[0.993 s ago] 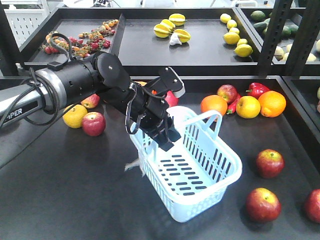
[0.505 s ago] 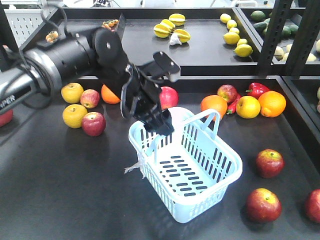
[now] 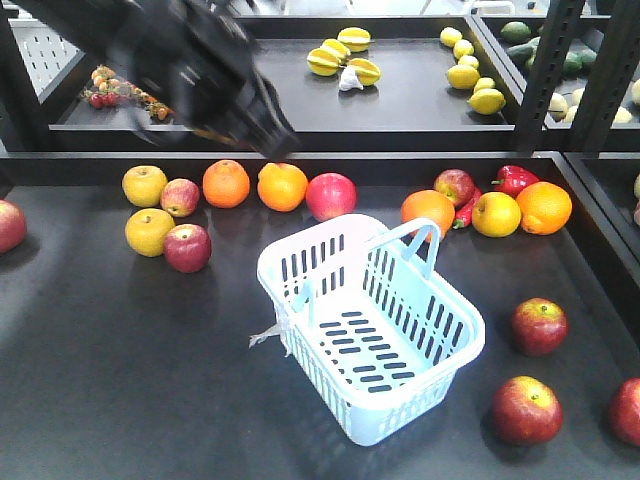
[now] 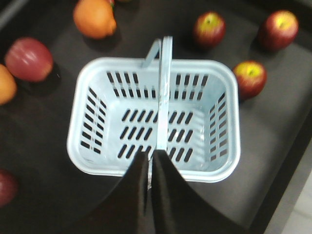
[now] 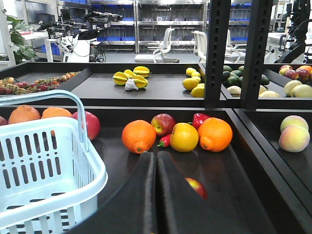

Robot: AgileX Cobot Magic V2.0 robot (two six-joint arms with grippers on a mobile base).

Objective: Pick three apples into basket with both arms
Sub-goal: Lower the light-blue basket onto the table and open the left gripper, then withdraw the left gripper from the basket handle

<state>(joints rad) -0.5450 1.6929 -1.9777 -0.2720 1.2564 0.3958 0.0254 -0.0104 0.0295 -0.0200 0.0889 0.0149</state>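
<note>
Basket (image 3: 335,250) open from above, upright handle (image 4: 163,97) spanning its middle, apples (image 3: 540,326) lying clear on dark table (image 3: 150,380) beside it

The dark surface (image 3: 120,380) carried a pale blue basket (image 3: 330,255) at centre frame, three red apples (image 3: 540,326) at lower right, and a row of oranges (image 3: 226,183) and yellow apples (image 3: 145,185) across the upper middle.

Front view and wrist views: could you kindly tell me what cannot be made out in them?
- Front view: the black left arm is motion-blurred, so its pincer is unreadable there.
- Front view: a dark red apple is cut off by the right edge.
- Right wrist view: a red apple is half hidden behind the shut right pincer; the pale blue slotted plastic basket is cropped left.
</note>
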